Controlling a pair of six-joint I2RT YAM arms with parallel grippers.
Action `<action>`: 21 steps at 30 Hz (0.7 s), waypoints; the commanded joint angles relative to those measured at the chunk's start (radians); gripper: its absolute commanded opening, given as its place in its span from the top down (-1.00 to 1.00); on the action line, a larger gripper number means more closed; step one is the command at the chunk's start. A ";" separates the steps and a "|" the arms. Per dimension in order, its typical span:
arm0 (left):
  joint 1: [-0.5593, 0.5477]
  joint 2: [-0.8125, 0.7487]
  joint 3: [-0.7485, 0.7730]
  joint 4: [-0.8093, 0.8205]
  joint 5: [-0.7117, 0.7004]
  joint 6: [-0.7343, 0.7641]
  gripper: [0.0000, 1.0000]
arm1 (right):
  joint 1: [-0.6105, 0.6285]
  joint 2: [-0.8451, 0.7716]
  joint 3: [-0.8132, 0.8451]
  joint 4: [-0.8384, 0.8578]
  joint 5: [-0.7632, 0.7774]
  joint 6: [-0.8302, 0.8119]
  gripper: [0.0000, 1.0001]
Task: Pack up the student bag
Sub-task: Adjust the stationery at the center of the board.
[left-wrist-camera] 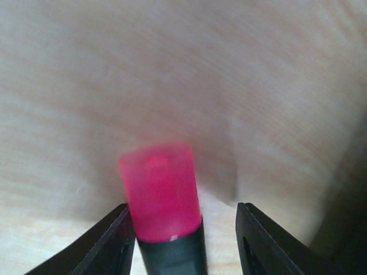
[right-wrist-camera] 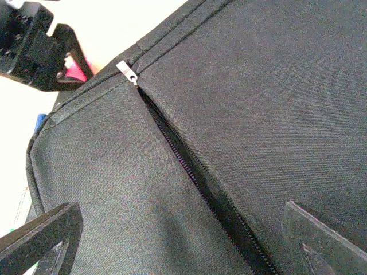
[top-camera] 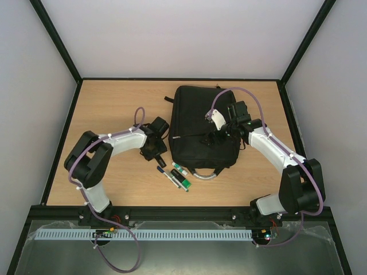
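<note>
— Pink-capped marker (left-wrist-camera: 160,195) lies lengthwise between the left gripper's (left-wrist-camera: 182,209) jaws, touched on one side with a gap on the other; not clamped.
— And the student bag (top-camera: 192,114)?
— Flat on the table (top-camera: 114,103), just right of that gripper. The right gripper (right-wrist-camera: 180,212) hangs wide open and empty over its open zip (right-wrist-camera: 189,166), which runs slantwise between the jaws.

light: bright, even | shadows: soft | left wrist: blurred | right wrist: student bag (right-wrist-camera: 275,103) weave sharp
</note>
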 commanded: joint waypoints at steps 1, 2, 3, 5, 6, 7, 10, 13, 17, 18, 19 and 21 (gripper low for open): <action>0.037 0.087 0.094 -0.071 -0.036 0.127 0.01 | 0.002 0.007 0.003 -0.047 -0.021 -0.016 -0.90; 0.048 0.110 0.111 -0.078 -0.028 0.154 0.05 | 0.003 0.008 0.004 -0.047 -0.021 -0.016 -0.89; 0.060 0.129 0.128 -0.081 -0.010 0.182 0.08 | 0.002 0.009 0.003 -0.048 -0.022 -0.015 -0.89; 0.085 0.170 0.166 -0.093 0.010 0.249 0.13 | 0.002 0.011 0.004 -0.048 -0.029 -0.013 -0.88; 0.093 0.188 0.189 -0.108 0.009 0.280 0.13 | 0.002 0.012 0.003 -0.049 -0.035 -0.012 -0.88; 0.098 0.198 0.205 -0.119 0.005 0.307 0.12 | 0.002 0.014 0.005 -0.051 -0.038 -0.012 -0.88; 0.100 0.169 0.208 -0.126 -0.033 0.349 -0.08 | 0.003 0.015 0.004 -0.051 -0.042 -0.012 -0.88; 0.093 0.088 0.163 -0.120 -0.059 0.344 -0.29 | 0.003 0.016 0.005 -0.052 -0.045 -0.014 -0.87; 0.041 0.005 0.133 -0.157 -0.106 0.334 -0.44 | 0.002 0.016 0.005 -0.054 -0.043 -0.016 -0.87; 0.025 -0.003 0.129 -0.169 -0.122 0.332 -0.48 | 0.002 0.016 0.006 -0.055 -0.042 -0.016 -0.87; 0.010 -0.007 0.127 -0.181 -0.132 0.332 -0.51 | 0.002 0.017 0.005 -0.056 -0.042 -0.017 -0.86; -0.011 -0.005 0.126 -0.198 -0.135 0.333 -0.51 | 0.002 0.018 0.006 -0.056 -0.041 -0.019 -0.86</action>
